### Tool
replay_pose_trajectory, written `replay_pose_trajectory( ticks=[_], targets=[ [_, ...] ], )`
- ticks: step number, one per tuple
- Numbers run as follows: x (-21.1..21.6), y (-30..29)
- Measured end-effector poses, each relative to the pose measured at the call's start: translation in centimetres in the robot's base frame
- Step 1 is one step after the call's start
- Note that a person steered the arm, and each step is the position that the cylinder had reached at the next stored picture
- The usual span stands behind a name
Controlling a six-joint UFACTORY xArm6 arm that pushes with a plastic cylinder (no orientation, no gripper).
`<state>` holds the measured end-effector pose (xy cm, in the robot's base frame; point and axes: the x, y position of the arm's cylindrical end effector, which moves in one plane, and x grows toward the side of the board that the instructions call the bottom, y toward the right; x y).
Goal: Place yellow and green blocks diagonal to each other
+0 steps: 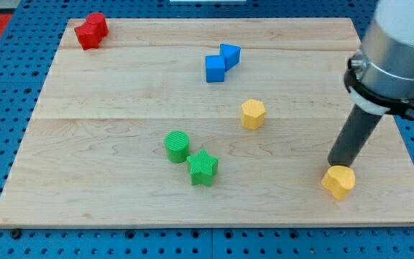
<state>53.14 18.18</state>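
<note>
My tip [336,165] rests on the board at the view's right, touching the top edge of a yellow heart-shaped block [338,182]. A yellow hexagon block [252,114] lies up and to the left of the tip. A green cylinder [177,146] and a green star [203,167] sit together near the board's lower middle, far left of the tip.
A blue cube [215,69] and a blue triangular block [230,54] touch near the top middle. Two red blocks [91,30] sit at the top left corner. The wooden board [106,194] lies on a blue pegboard; its right edge is close to the yellow heart.
</note>
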Motion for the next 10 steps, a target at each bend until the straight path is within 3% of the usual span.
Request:
replay_pose_trajectory(
  ticks=[1,2,3,4,5,6,7,9,10],
  targets=[
    [-4.2,-5.6],
    [-9.5,-3.9],
    [-12.0,-8.6],
    [-6.8,-12.4],
    [-4.1,-12.6],
    [-4.6,-19.7],
    [0.0,-16.8],
    [1.3,-5.1],
    [1.3,-6.2]
  ],
)
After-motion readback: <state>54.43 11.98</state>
